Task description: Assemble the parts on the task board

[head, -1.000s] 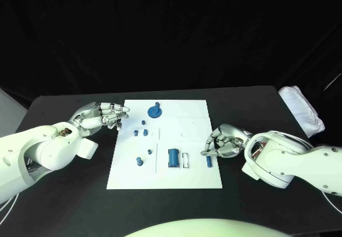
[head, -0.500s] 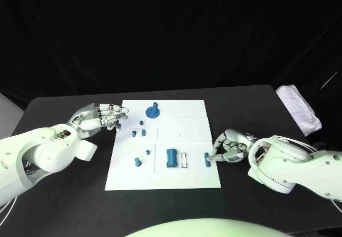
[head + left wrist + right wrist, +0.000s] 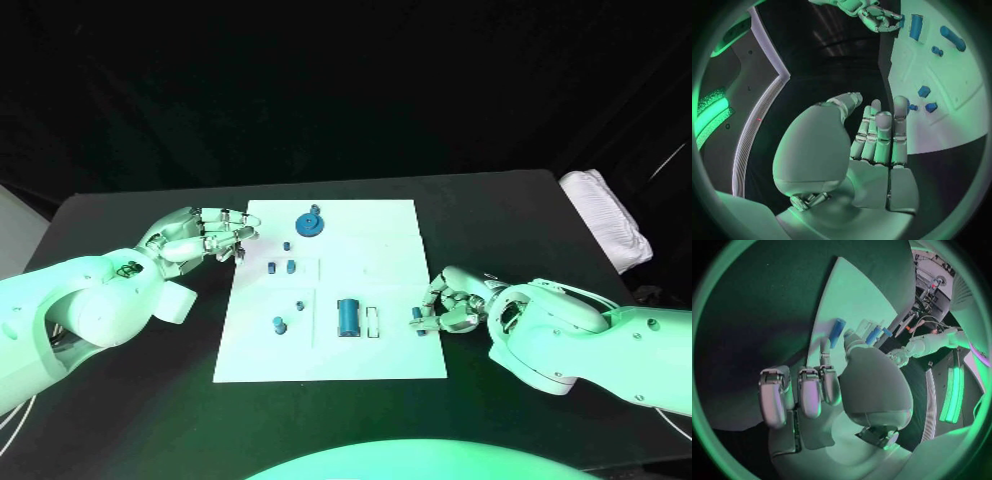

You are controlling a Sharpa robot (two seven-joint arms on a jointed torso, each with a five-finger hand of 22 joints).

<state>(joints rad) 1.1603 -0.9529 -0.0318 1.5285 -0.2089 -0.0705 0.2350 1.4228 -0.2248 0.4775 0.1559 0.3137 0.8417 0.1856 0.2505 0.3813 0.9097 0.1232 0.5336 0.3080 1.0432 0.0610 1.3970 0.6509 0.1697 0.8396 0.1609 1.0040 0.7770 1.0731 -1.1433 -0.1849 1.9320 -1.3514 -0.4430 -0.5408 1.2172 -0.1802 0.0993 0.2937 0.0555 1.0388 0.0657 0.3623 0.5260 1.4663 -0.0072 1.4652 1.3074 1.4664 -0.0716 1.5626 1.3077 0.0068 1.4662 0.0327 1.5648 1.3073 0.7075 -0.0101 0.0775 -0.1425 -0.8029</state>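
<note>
The white task board (image 3: 389, 250) lies mid-table with blue parts on it: a disc (image 3: 310, 223) at the far end, several small pieces (image 3: 290, 267) on its left half, and a large cylinder (image 3: 348, 317) near the front. A blue peg (image 3: 420, 318) sits at the board's right edge. My right hand (image 3: 456, 301) is at that edge, and its thumb and a fingertip are either side of the peg (image 3: 837, 333), not yet closed on it. My left hand (image 3: 202, 236) hovers at the board's left edge (image 3: 942, 120), fingers straight and apart from the thumb, holding nothing.
A white folded cloth (image 3: 607, 226) lies at the table's right edge, behind my right arm. Bare black table (image 3: 144, 400) runs along both sides of the board and in front of it.
My right hand has slid toward the table's front. The peg has stayed at the board's right edge. The left hand has barely moved.
</note>
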